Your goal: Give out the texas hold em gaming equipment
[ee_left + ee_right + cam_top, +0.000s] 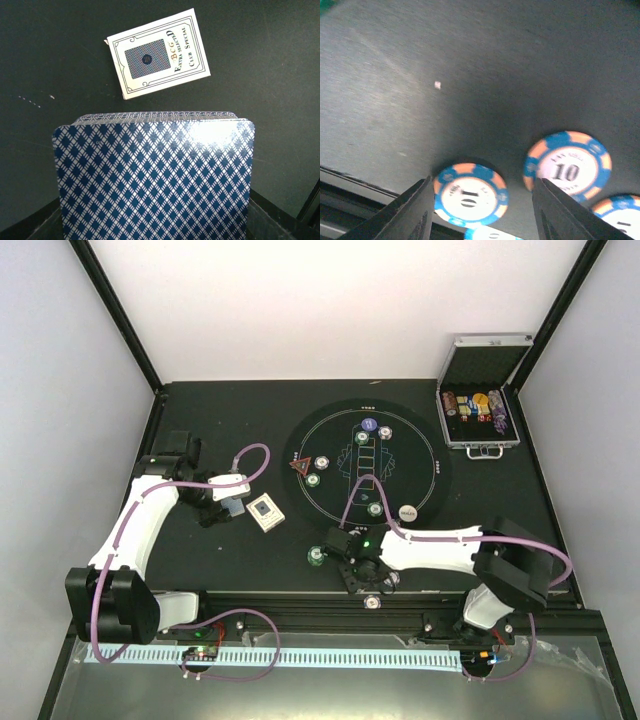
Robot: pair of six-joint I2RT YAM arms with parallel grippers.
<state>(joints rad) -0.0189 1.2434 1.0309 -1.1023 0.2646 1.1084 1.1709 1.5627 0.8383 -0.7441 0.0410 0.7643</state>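
Left gripper (225, 500) pinches the deck of cards (155, 180) upright, left of the card box (157, 55). Right gripper (482, 200) stands spread around a blue-orange chip (470, 196) on the counter (470, 75).

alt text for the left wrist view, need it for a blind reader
A deck of playing cards with blue diamond-patterned backs fills the lower frame, back facing the camera. Beyond it a white card box lies flat on the dark table.

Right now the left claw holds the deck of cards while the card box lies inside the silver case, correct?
Not quite. The left claw holds the deck, but the card box lies on the black table, outside the silver case; top view shows it.
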